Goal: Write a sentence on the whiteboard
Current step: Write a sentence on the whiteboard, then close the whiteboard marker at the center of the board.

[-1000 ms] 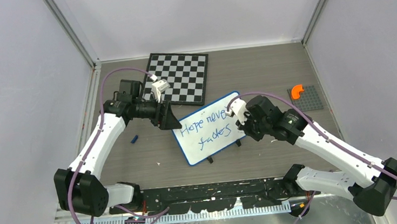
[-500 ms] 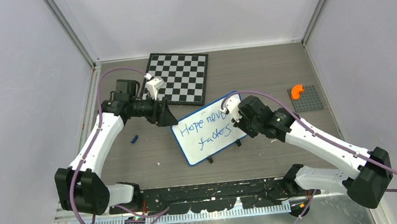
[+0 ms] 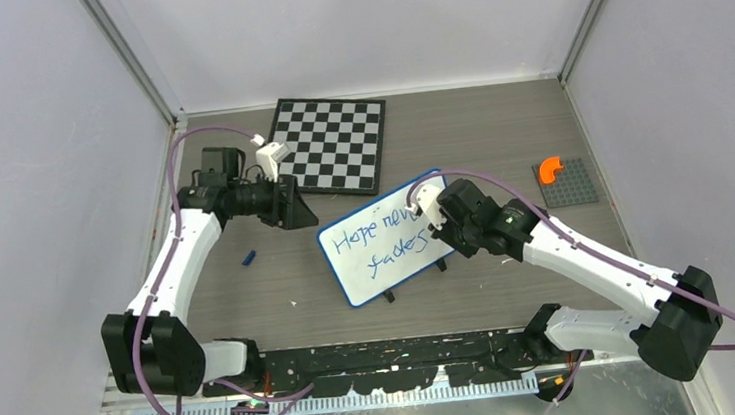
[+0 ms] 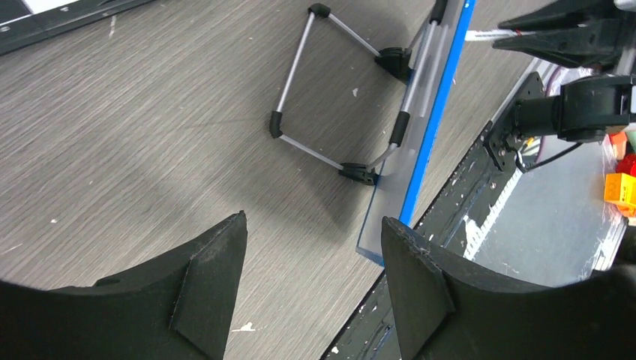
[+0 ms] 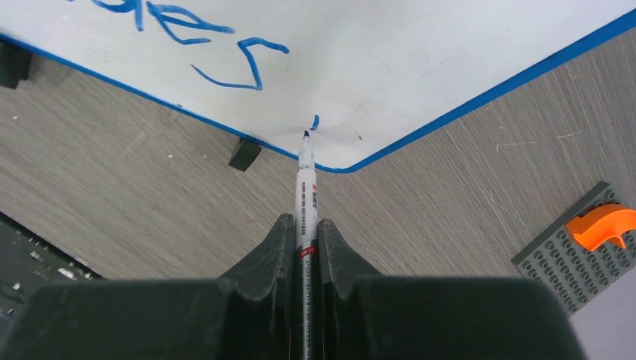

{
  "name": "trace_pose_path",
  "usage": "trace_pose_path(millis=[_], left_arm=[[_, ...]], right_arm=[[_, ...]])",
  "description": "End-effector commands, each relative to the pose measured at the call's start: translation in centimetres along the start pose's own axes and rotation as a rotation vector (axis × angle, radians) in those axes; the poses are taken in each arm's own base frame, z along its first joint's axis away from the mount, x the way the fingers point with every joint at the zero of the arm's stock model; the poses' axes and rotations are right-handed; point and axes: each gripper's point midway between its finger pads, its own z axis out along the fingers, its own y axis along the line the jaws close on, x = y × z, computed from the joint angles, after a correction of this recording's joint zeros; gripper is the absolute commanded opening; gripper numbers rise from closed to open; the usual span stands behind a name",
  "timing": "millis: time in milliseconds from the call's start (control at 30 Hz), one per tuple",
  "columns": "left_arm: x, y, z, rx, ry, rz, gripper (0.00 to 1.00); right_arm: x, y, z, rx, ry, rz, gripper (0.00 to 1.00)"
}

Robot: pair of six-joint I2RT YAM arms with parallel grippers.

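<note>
The whiteboard point(image 3: 389, 266), blue-rimmed, stands tilted on black feet mid-table. On it the sentence point(image 3: 378, 237) reads "Hope never fades" in blue, its "r" covered by my right arm. My right gripper point(image 3: 446, 233) is shut on a white marker point(image 5: 306, 187). The marker's tip touches the whiteboard point(image 5: 420, 52) by its rounded corner, beside a small blue dot past the final "s" point(image 5: 244, 64). My left gripper point(image 3: 299, 211) hangs open and empty left of the board. Its wrist view shows the gripper point(image 4: 313, 247) over bare table beside the board's blue edge point(image 4: 431, 120) and wire stand point(image 4: 330, 97).
A checkered chessboard point(image 3: 333, 142) lies at the back, just behind my left wrist. A small blue cap point(image 3: 247, 258) lies left of the whiteboard. A grey studded plate point(image 3: 570, 185) with an orange piece point(image 3: 547, 169) sits at the right, also seen as plate point(image 5: 562, 262) near the marker.
My left gripper has drawn back up and to the left, away from the board's left corner. My right arm has shifted slightly left over the board's right end.
</note>
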Motion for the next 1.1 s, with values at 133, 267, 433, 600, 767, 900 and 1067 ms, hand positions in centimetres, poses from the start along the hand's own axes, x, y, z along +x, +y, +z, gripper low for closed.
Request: trace_pose_path(millis=[133, 267, 433, 600, 767, 900, 1067], left_arm=[[-2.6, 1.8, -5.7, -0.116, -0.104, 0.026, 0.67], [-1.2, 5.3, -8.6, -0.235, -0.046, 0.024, 0.66], [3.7, 9.7, -10.8, -0.328, 0.199, 0.054, 0.65], [6.8, 13.2, -10.6, -0.369, 0.338, 0.049, 0.63], [8.5, 16.2, -9.5, -0.407, 0.406, 0.055, 0.55], [9.6, 17.0, -8.4, -0.390, 0.424, 0.049, 0.51], [11.6, 18.7, -6.4, -0.414, 0.452, 0.090, 0.48]], right_arm=[[-4.6, 1.8, -7.8, -0.185, -0.239, -0.004, 0.00], [-6.2, 1.9, -10.2, -0.221, -0.296, 0.006, 0.00], [-9.3, 1.3, -12.3, -0.252, -0.349, 0.049, 0.00], [-12.7, -0.3, -14.0, -0.236, -0.398, 0.121, 0.00], [-16.3, -1.9, -15.4, -0.221, -0.449, 0.178, 0.00], [-17.6, -2.7, -15.7, -0.234, -0.458, 0.229, 0.00], [-18.3, -3.6, -15.8, -0.229, -0.465, 0.270, 0.00]])
